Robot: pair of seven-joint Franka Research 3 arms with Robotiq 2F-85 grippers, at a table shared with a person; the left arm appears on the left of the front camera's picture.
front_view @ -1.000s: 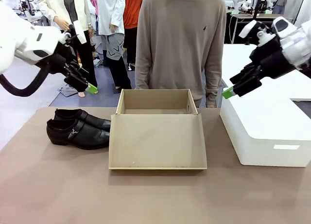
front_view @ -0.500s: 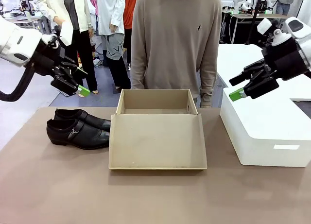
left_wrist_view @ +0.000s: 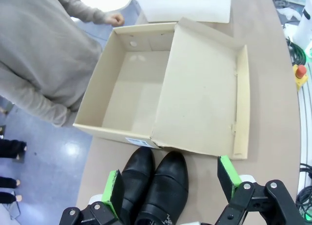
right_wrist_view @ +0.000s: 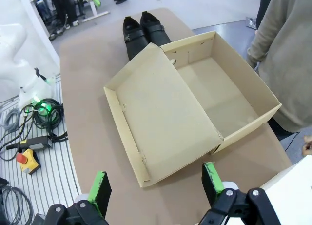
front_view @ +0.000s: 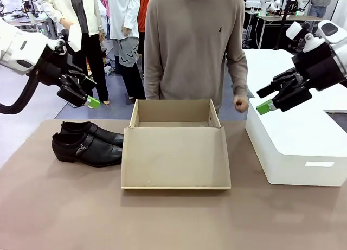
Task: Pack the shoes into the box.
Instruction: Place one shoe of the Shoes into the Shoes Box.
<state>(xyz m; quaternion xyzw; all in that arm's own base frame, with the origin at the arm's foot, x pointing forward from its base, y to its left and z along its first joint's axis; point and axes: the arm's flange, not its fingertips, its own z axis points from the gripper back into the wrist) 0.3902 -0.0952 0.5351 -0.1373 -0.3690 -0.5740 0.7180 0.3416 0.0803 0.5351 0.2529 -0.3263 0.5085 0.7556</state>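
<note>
Two black glossy shoes (front_view: pixel 87 143) lie side by side on the table, left of the tan cardboard box (front_view: pixel 174 114); they also show in the left wrist view (left_wrist_view: pixel 156 183) and the right wrist view (right_wrist_view: pixel 143 30). The box (left_wrist_view: pixel 131 91) stands open and bare inside, its flap lid (front_view: pixel 175 158) lying flat toward me. My left gripper (front_view: pixel 87 101) hangs open above and behind the shoes, its green pads (left_wrist_view: pixel 113 191) spread wide. My right gripper (front_view: pixel 264 105) is open in the air right of the box, holding nothing.
A large white plastic box (front_view: pixel 295 130) fills the table's right side. A person in a beige sweater (front_view: pixel 190 44) stands behind the cardboard box with a fist (front_view: pixel 240 103) near its far right corner. Brown tabletop (front_view: pixel 162 217) lies bare in front.
Over the past second both arms shifted slightly outward, then held still. The person's hand came up beside the box's far right corner.
</note>
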